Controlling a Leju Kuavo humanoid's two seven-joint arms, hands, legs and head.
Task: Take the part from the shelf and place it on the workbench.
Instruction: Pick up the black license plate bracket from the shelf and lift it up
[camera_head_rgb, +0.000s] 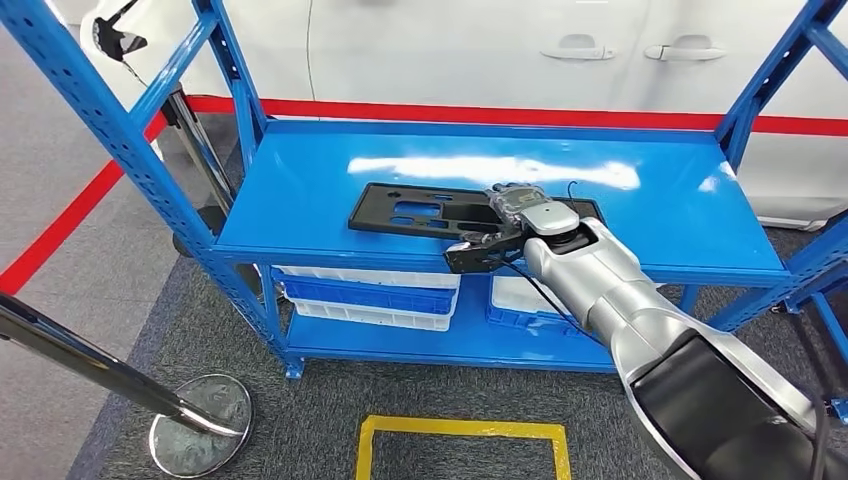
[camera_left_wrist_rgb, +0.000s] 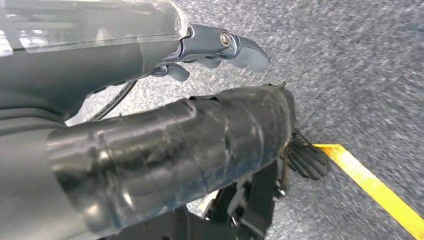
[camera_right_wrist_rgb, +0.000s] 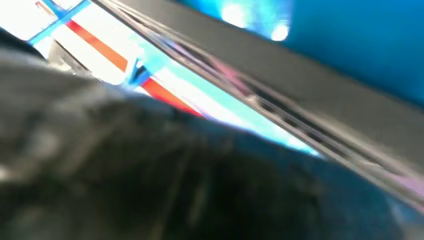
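Note:
A flat black part (camera_head_rgb: 420, 212) with cut-outs lies on the top board of the blue shelf (camera_head_rgb: 660, 215). My right hand (camera_head_rgb: 505, 225) is near the part's middle. Its fingers (camera_head_rgb: 515, 197) lie over the top of the part and its dark thumb (camera_head_rgb: 478, 255) sits at the near edge, in front of the shelf's lip, so it straddles the part's edge without pinching it. In the right wrist view the part's grey edge (camera_right_wrist_rgb: 320, 95) runs blurred and very close. My left hand (camera_left_wrist_rgb: 220, 47) hangs over the carpet, holding nothing, with its fingers loosely apart.
White and blue bins (camera_head_rgb: 370, 293) stand on the shelf's lower board. Blue uprights (camera_head_rgb: 120, 130) frame the shelf on both sides. A chrome stanchion base (camera_head_rgb: 200, 425) and bar stand at the near left. A yellow floor square (camera_head_rgb: 462, 445) lies before the shelf, and a white car (camera_head_rgb: 600, 55) behind it.

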